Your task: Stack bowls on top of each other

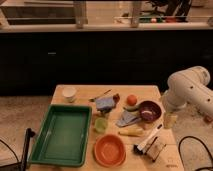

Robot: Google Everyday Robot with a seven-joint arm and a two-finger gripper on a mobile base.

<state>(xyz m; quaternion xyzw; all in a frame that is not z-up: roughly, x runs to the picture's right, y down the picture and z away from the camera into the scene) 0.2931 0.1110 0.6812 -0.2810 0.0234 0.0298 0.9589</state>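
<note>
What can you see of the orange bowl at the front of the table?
The orange bowl is round, wide and shallow, seemingly smooth plastic. It sits upright and empty near the wooden table's front edge, close beside the green tray's right wall; whether they touch is unclear. The robot's pincer is apart from it, at the table's right side by the maroon bowl.

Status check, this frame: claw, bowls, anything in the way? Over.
Claw raised on right, beside maroon bowl. Orange bowl at front, apart, not stacked. Yellow item lies between them.
</note>
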